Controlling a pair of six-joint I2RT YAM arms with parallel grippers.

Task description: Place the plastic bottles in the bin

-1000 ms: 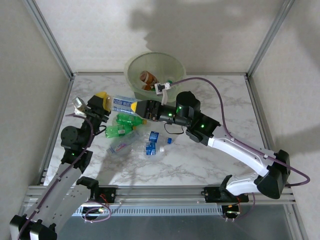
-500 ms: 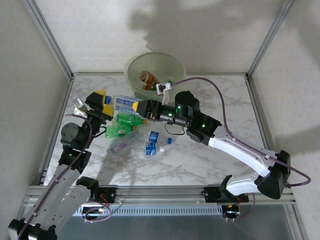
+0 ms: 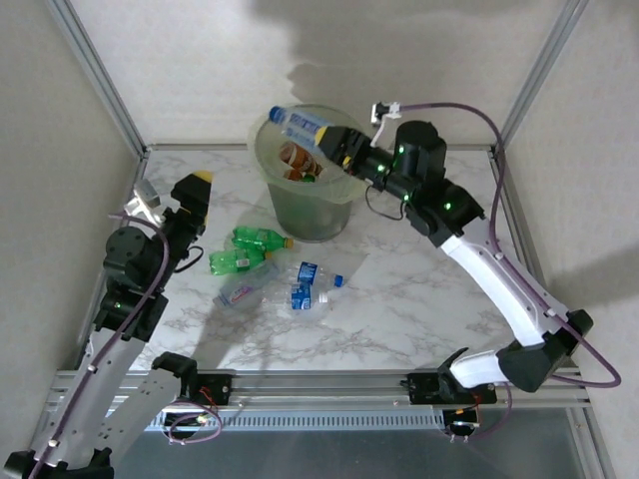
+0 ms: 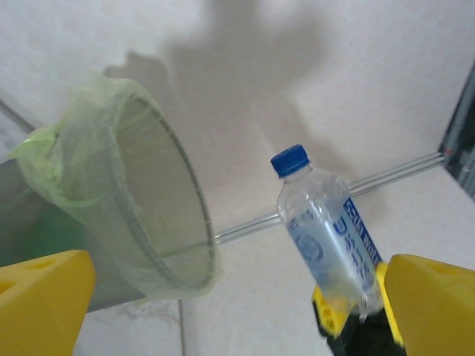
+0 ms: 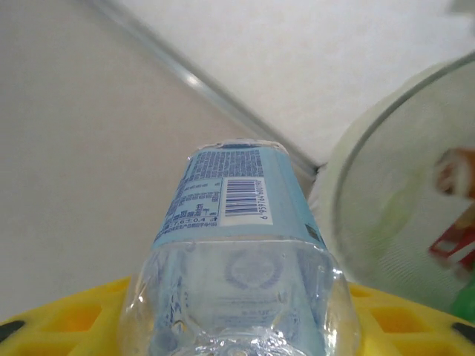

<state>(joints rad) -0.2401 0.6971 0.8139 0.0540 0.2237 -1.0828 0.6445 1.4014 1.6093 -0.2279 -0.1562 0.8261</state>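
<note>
Some bottles (image 3: 294,158) were already lodged in the bin (image 3: 312,214), a blue-labelled bottle (image 3: 303,126) was gripped over its mouth by the right gripper (image 3: 339,146), the left gripper (image 3: 192,198) was spread empty, and green bottles (image 3: 255,239) and clear bottles (image 3: 243,293) were left on the tabletop (image 3: 419,299).

The top external camera looks down from above and behind the arm bases, far enough back to take in the whole surface (image 3: 419,319), both arms and the rear wall. The left wrist camera looks past the left gripper (image 4: 237,297), tilted up toward that wall. The right wrist camera sits close against a clear bottle's (image 5: 237,259) base, facing the same wall. All three share the bin (image 3: 312,215) and that bottle.
</note>
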